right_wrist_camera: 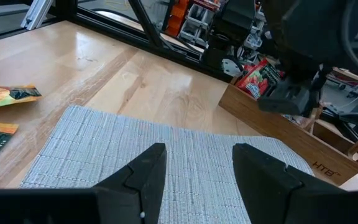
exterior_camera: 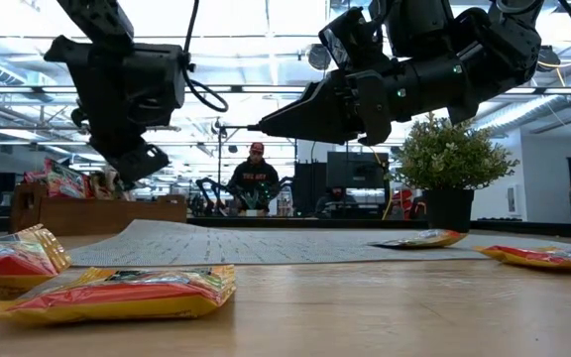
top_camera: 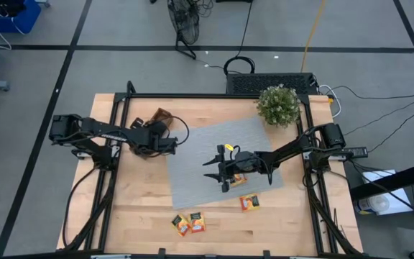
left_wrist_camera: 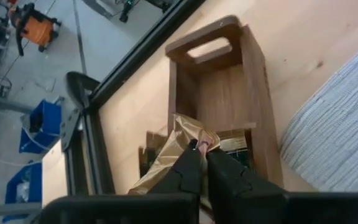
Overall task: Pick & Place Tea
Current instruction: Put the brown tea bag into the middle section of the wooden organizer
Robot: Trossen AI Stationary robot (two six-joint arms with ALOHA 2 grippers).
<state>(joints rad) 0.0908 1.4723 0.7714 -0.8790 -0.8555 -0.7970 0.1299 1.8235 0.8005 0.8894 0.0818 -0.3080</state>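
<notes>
Two orange-and-yellow tea sachets lie side by side at the near edge of the wooden bench. A third sachet rests just off the corner of the grey woven mat, and a fourth lies on the mat under the right gripper. That makes four loose sachets in the overhead view. The right gripper hovers above the mat with its fingers partly open and empty.

Farther back, the left gripper sits over the wooden compartment tray, its fingers pinched on a gold-backed sachet held just above a compartment. More sachets stand in the tray, too crowded to count. One potted plant stands at the bench's far side.

The sachets look light, thin and crinkly, with a slick foil skin that would likely bend under pressure. A pinch across a flat sealed edge appears the safest hold; flat on the mat, one may slide before the fingers get under it.
</notes>
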